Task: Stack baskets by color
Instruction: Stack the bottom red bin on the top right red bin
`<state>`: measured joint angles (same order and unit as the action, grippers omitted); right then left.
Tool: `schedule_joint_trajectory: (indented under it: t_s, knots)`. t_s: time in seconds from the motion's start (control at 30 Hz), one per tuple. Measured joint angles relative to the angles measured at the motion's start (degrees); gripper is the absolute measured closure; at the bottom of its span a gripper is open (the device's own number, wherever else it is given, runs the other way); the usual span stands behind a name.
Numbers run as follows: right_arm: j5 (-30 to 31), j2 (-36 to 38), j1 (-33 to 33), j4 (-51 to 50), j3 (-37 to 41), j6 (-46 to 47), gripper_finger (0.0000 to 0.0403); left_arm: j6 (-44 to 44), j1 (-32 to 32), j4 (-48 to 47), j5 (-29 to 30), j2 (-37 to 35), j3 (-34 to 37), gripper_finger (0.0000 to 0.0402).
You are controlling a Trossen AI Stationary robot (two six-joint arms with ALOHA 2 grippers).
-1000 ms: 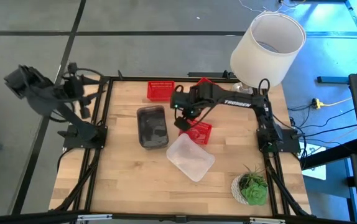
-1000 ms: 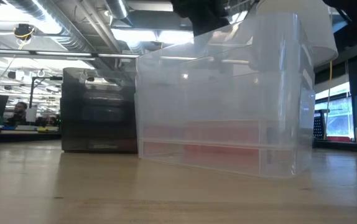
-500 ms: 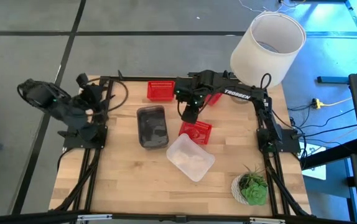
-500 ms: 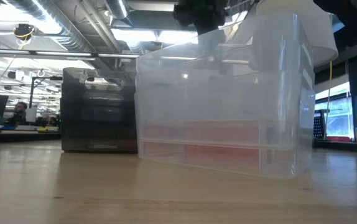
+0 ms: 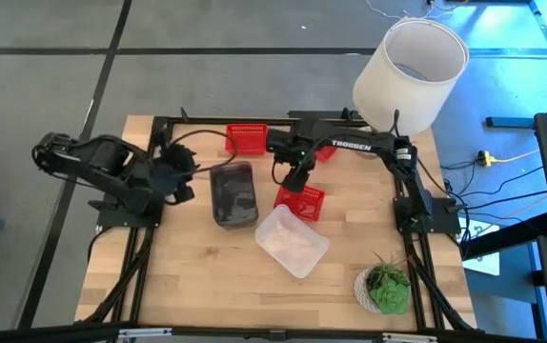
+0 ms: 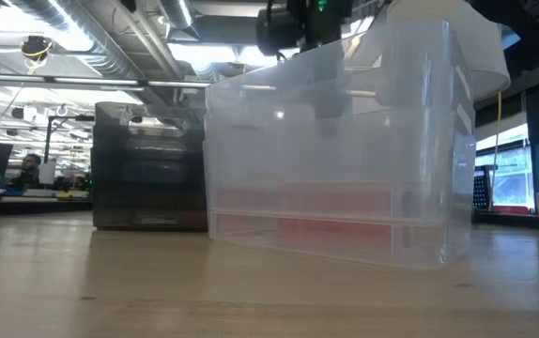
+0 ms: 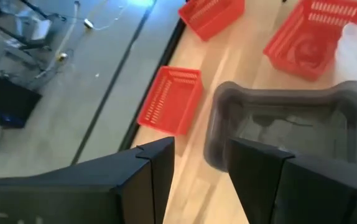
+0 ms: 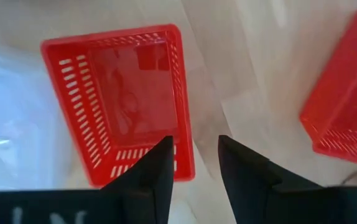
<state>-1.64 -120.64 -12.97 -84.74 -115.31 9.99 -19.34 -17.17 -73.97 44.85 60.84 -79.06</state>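
Right end effector [image 8: 194, 165], released, hovers just above the red mesh plastic basket [image 8: 125, 99]; left end effector [image 7: 200, 180] released near the smoky grey basket [image 7: 290, 124].

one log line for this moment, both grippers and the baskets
right gripper: open, above red basket | left gripper: open, by grey basket | clear basket: on table, untouched
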Motion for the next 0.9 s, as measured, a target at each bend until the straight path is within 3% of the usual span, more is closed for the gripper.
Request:
schedule_joint_trajectory:
  t_s: [0.33, 0.9]
  knots:
    - [0.0, 0.0, -0.2, 9.6, 9.6, -5.6, 0.0277, 6.8, 6.8, 6.5, -7.0, 0.0, 2.2, 0.0269]
    - [0.0, -0.1, -1.6, 17.4, 19.0, -7.7, 0.0277, 11.4, 12.8, 8.1, -8.0, 0.0, 2.2, 0.0269]
